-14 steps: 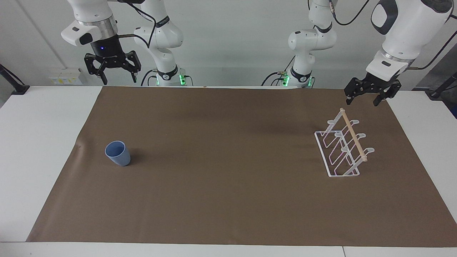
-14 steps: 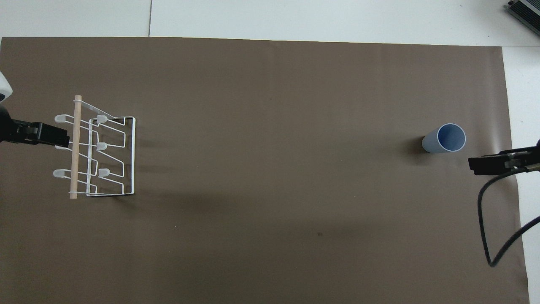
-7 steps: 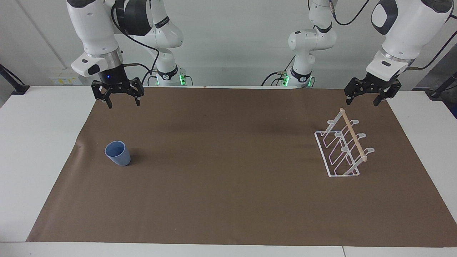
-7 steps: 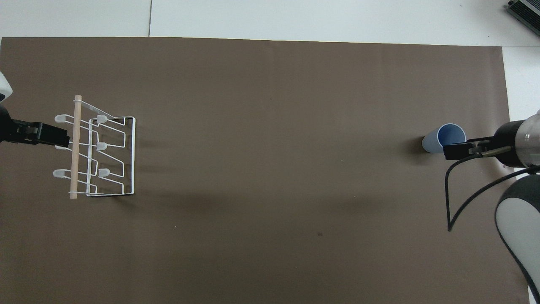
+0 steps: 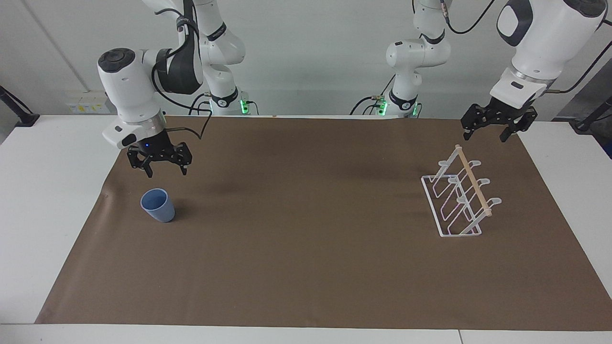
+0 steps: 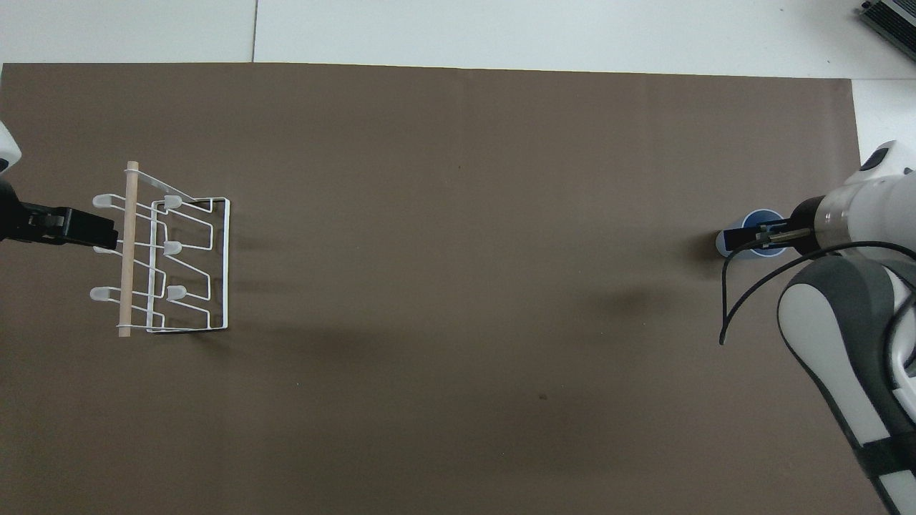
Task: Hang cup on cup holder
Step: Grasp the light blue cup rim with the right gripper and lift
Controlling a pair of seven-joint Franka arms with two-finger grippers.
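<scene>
Small light-blue cup [image 5: 157,204], plain and handleless, tapering to its base, stands upright, mouth up, on the brown mat [image 5: 306,267] toward the right arm's end. Right gripper [image 5: 164,170] hangs over it, fingers spread, empty. Left gripper [image 5: 488,135], fingers spread, waits above the white wire cup holder [image 5: 460,196].

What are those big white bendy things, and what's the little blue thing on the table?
They are two robot arms with black pincher hands called grippers. One picture looks at them from across the table, the other looks down from above. On the brown mat stands a blue cup, and at the other end a white wire cup holder. The right gripper hangs open just above the cup, not touching it. The left gripper waits open above the mat near the cup holder. Nothing is held.
</scene>
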